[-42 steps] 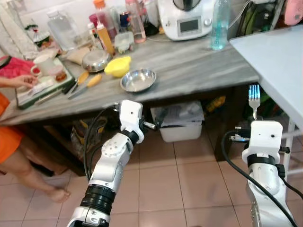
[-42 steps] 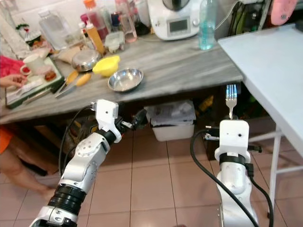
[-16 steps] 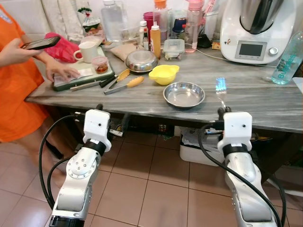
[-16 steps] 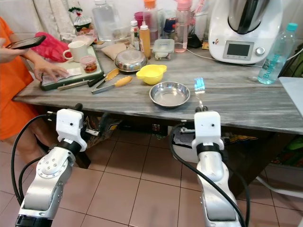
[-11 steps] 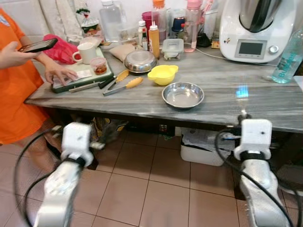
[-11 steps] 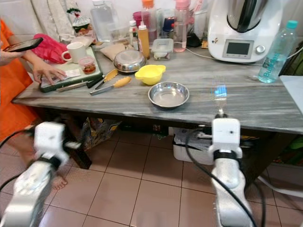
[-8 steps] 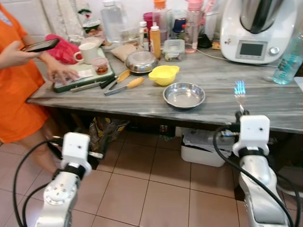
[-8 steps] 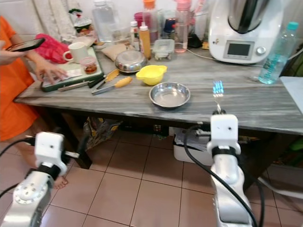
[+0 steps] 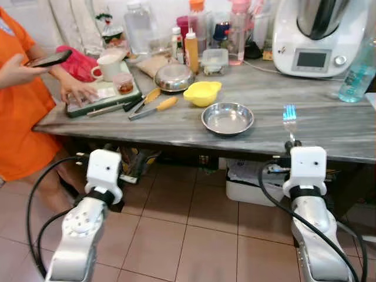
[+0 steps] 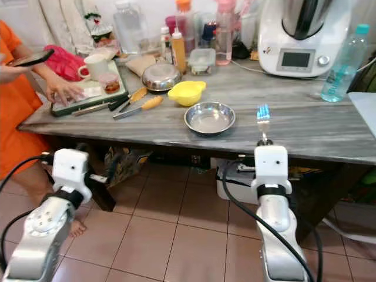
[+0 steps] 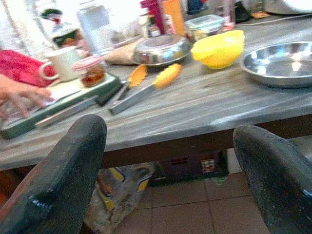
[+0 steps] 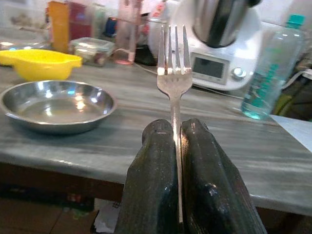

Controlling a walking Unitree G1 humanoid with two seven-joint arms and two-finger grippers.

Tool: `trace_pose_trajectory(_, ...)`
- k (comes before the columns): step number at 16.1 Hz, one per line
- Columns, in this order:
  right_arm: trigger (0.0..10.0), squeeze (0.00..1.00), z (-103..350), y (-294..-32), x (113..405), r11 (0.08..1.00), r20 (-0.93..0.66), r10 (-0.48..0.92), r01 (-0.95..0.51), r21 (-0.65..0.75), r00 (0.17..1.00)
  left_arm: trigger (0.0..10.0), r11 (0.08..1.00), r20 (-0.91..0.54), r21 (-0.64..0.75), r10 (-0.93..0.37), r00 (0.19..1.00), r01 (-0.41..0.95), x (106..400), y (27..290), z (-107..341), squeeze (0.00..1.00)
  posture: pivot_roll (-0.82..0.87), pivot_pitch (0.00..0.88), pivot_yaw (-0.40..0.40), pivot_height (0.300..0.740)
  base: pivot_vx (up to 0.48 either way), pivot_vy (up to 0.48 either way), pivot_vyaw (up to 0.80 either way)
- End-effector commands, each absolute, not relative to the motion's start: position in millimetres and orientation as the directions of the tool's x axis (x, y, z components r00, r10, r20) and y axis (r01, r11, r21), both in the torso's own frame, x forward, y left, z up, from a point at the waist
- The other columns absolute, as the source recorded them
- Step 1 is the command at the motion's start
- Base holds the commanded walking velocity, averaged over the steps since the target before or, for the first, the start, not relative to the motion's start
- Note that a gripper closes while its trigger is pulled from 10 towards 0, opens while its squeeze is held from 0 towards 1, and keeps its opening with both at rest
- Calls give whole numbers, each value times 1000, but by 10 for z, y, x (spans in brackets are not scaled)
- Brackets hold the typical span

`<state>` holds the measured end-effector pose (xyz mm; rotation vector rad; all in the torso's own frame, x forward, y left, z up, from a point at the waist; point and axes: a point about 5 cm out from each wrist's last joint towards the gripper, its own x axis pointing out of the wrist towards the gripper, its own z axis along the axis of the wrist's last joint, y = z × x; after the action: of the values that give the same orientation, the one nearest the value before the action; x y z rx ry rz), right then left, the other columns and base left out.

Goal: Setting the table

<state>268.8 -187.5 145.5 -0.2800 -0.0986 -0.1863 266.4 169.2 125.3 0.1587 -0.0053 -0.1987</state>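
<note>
My right gripper (image 12: 176, 146) is shut on a silver fork (image 12: 172, 73), which lies about level with tines forward, in front of the grey marble counter (image 9: 329, 126). From the head the fork (image 9: 289, 115) reaches out beyond my right wrist, to the right of a steel bowl (image 9: 227, 118). My left gripper (image 11: 165, 161) is open with nothing between its fingers, held low in front of the counter's left part. A yellow bowl (image 9: 202, 93) lies on the counter behind the steel bowl, and yellow-handled tongs lie to the left of the steel bowl.
A person in orange (image 9: 20, 106) stands at the counter's left end, holding a phone, one hand on a green tray (image 9: 100, 97). Bottles, a mug (image 9: 108, 66), a lidded pan (image 9: 174, 76) and a white kitchen machine (image 9: 314, 35) line the back. A bin (image 9: 249, 182) sits under the counter.
The camera has turned left from the white table to face the counter. In the last half second the view shifted slightly; the fork stays in my right gripper, and my left arm has moved at about the same height.
</note>
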Motion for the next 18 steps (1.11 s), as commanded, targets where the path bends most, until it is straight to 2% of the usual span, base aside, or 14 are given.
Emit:
trace_pose_trajectory(1, 10000, 0, 1501, -1883, 2650, 942, 142, -184, 216, -258, 973, 10000, 963, -22, 151, -221, 975, 222, 2687, 1643, 1242, 0, -100, 0, 137, 740, 0, 0, -800)
trace_pose_trajectory(13, 10000, 0, 1512, -1895, 2638, 939, 140, -188, 220, -265, 972, 10000, 966, -39, 93, -238, 970, 241, 2689, 1571, 1217, 0, -108, 0, 127, 740, 0, 0, -800)
trace_pose_trajectory(18, 10000, 0, 1484, -1881, 2572, 939, 130, -188, 217, -268, 974, 10000, 932, -45, 45, -358, 933, 360, 2654, 1462, 1211, 0, -131, 0, 140, 740, 0, 0, -94)
